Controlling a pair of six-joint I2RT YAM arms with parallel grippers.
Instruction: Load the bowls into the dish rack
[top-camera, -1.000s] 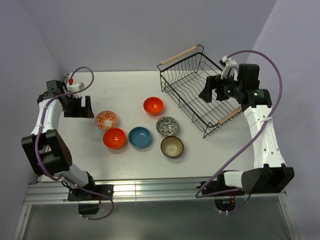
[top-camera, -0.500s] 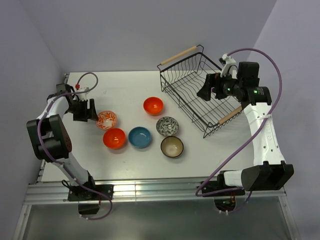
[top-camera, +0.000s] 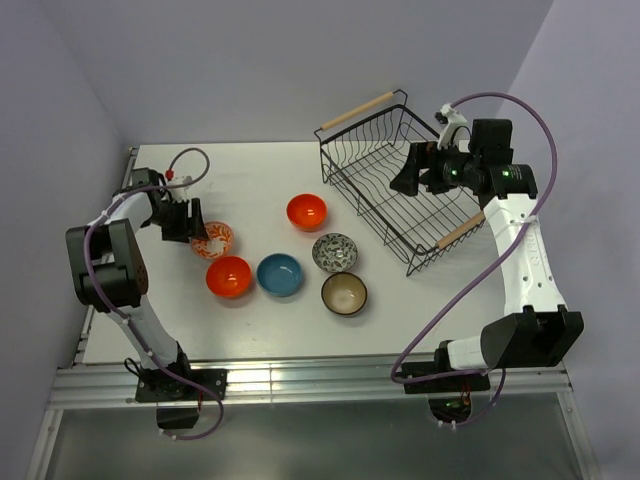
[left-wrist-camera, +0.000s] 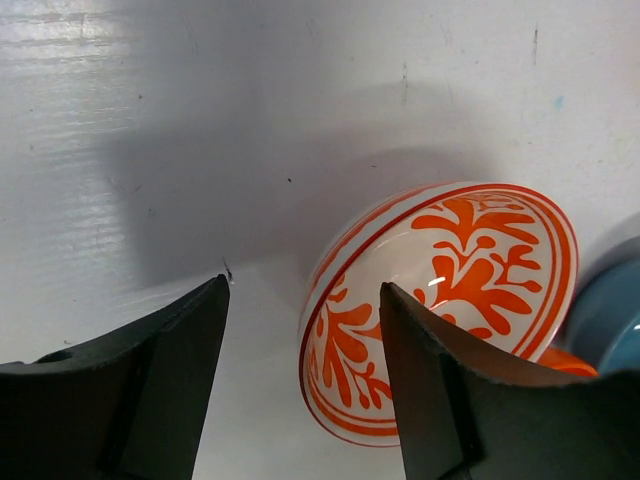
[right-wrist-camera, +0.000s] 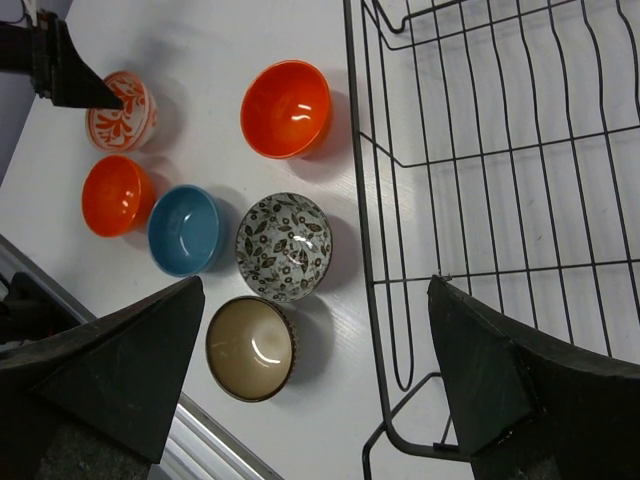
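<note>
The dish rack (top-camera: 370, 185), a black wire basket with a ribbed wire floor, sits turned at an angle near the desk's far right corner. It has one light wooden rod handle (top-camera: 357, 111) on its far side and a second on its near side, and it holds no bowls.

All six bowls stand on the desk to the rack's left:
- An orange-and-white patterned bowl (top-camera: 212, 239) is nearest the left edge.
- A plain orange bowl (top-camera: 229, 276) lies just on its near side.
- A blue bowl (top-camera: 279, 275) is just beside the plain orange one.
- A second orange bowl (top-camera: 307, 211) stands farther back, mid-desk.
- A grey-and-white patterned bowl (top-camera: 335, 252) lies close to the rack.
- A dark brown bowl (top-camera: 344, 293) with a beige inside sits nearest the near edge.
</note>
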